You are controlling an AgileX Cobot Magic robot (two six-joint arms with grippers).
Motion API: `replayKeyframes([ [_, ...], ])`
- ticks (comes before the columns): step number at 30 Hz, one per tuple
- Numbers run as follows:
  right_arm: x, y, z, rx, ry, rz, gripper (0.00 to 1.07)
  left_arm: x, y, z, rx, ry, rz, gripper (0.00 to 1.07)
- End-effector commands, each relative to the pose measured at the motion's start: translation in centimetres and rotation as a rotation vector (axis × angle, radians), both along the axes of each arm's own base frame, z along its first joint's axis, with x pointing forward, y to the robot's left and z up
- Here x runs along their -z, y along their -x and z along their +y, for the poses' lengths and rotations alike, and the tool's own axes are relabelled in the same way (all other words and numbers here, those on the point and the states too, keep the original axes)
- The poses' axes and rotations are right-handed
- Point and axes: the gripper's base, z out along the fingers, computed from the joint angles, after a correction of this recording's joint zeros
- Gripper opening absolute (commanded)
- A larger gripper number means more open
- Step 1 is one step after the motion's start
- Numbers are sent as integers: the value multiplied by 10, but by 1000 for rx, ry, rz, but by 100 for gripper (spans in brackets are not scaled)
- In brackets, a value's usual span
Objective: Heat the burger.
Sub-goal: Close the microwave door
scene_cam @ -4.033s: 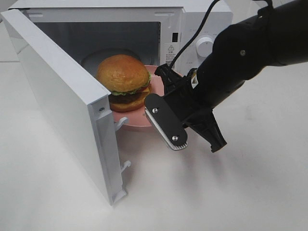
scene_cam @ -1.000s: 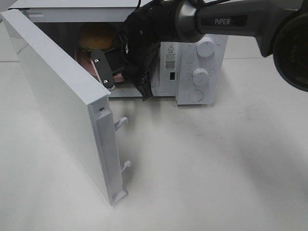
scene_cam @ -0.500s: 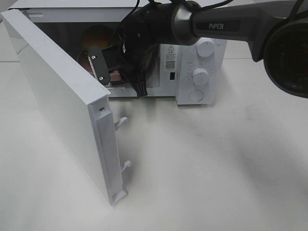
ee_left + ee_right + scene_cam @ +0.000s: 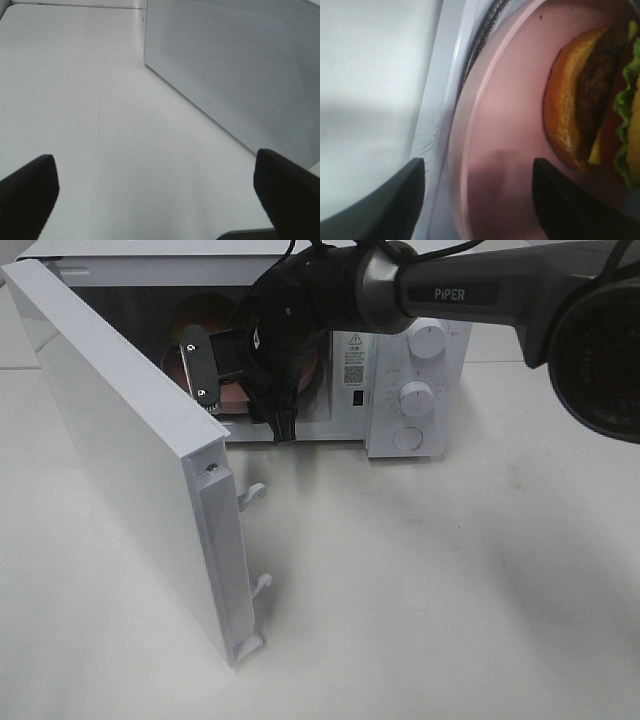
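My right hand (image 4: 245, 412) stood open inside the microwave (image 4: 420, 360), its fingers spread astride the rim of the pink plate (image 4: 505, 100) that carried the burger (image 4: 592, 100). Loading looked done. Next I needed to back out, then close the door (image 4: 130, 460).

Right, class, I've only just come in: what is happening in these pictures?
The right claw reaches into the microwave, whose door stands wide open. The claw is open, one finger on either side of the plate rim, gripping nothing. The burger sits on that plate inside the microwave. The left claw is open too, over the table, holding nothing.
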Motion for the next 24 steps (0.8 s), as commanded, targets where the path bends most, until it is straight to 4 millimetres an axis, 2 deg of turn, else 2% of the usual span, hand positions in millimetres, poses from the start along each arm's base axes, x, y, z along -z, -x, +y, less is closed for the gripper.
replayKeyframes([
  [1, -13, 5, -2, 48, -82, -12, 69, 0, 0, -1, 1, 9, -9, 98],
  [6, -12, 15, -8, 66, -108, -2, 74, 0, 0, -1, 1, 9, -9, 98],
  [14, -9, 32, -20, 58, -100, 17, 75, 0, 0, -1, 1, 9, -9, 98],
  [24, -23, 51, -33, 57, -141, -3, 75, 0, 0, -1, 1, 9, -9, 98],
])
